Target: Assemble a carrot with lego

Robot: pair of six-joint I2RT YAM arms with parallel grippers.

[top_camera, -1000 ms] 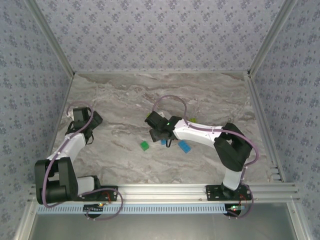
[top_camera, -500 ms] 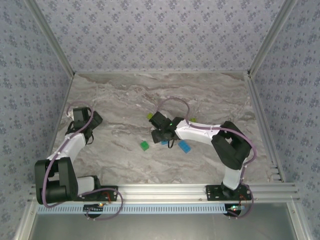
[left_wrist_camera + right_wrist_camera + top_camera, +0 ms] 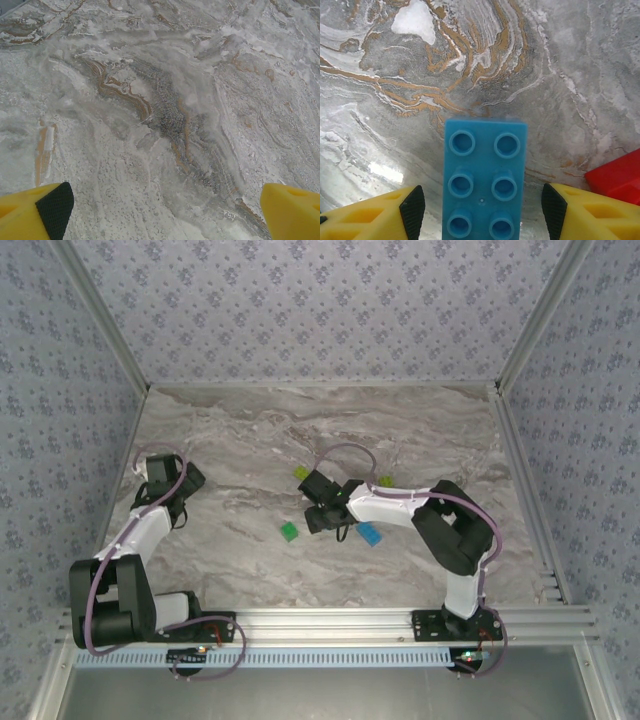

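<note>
- Right pincer point(image 3: 481, 202) open, its jaws either side of a light-blue brick point(image 3: 484, 180), with a gap on both sides.
- That brick lies studs-up on the marble desk point(image 3: 395, 75), with a red brick point(image 3: 616, 176) near it.
- Left pincer point(image 3: 162, 215) wide open over bare desk, well apart from the bricks.
- Top view: green brick point(image 3: 289, 531), second blue brick point(image 3: 369, 534) and lime-green brick point(image 3: 301, 473) lie loose around the right pincer.

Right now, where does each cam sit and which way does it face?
Top external: above and behind the robot, looking down on the marble table; shows left hand and right hand.
Left wrist: wrist-mounted, faces down at bare marble; its yellow fingertips in the bottom corners.
Right wrist: wrist-mounted, facing down on a blue brick between its open fingers; red brick at right.
Shared: top and right wrist both see the right hand and table.
</note>
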